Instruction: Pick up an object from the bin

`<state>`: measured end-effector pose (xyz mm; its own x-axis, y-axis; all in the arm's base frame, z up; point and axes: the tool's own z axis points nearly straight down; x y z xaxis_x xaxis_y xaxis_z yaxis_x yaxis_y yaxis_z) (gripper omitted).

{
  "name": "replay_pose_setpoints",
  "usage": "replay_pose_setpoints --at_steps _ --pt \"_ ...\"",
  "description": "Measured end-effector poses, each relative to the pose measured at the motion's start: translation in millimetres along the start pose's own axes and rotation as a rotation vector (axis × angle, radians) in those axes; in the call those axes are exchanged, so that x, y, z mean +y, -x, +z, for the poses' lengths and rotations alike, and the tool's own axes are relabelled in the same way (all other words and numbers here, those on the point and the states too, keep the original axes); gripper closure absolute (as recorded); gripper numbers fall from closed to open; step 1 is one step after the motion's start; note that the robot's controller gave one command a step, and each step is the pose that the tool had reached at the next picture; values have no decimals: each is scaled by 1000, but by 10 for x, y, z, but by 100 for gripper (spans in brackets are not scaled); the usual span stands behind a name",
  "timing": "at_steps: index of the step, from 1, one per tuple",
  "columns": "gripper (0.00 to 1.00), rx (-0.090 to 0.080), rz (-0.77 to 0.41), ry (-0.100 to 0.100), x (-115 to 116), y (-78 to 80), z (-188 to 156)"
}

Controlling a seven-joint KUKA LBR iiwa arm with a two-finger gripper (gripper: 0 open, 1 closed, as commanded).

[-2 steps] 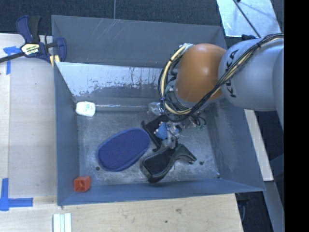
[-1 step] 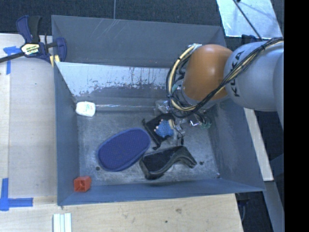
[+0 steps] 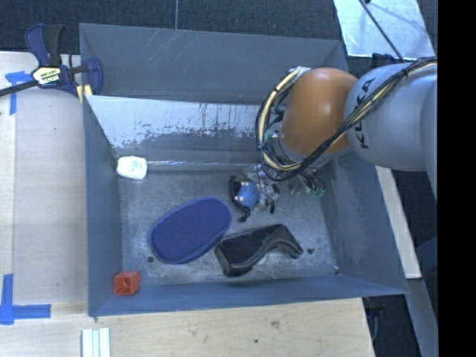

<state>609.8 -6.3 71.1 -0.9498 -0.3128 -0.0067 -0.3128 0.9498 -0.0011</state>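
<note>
The hand (image 3: pixel 259 187) is seen low in the grey bin (image 3: pixel 223 65), near the middle of its floor; how far it is open cannot be told. A small blue piece (image 3: pixel 245 194) is seen right at its tip. A blue oval pad (image 3: pixel 190 229) lies near, down-left of the hand, and a black curved piece (image 3: pixel 256 248) lies just below it. A red cube (image 3: pixel 126 282) and a white lump (image 3: pixel 132 167) lie well apart from it.

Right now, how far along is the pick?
Done: gripper is down in the bin, at a small blue thing toward the back. In hand: nothing visibly lifted; hold unclear. Left: grasp and lift. Blue oval pad, black curved piece, white lump, red cube lie apart.
</note>
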Motion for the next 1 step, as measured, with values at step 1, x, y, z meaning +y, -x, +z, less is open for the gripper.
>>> replay_pose_setpoints --at_steps 1 --pt "100 -4 -12 -2 118 -126 -1412"
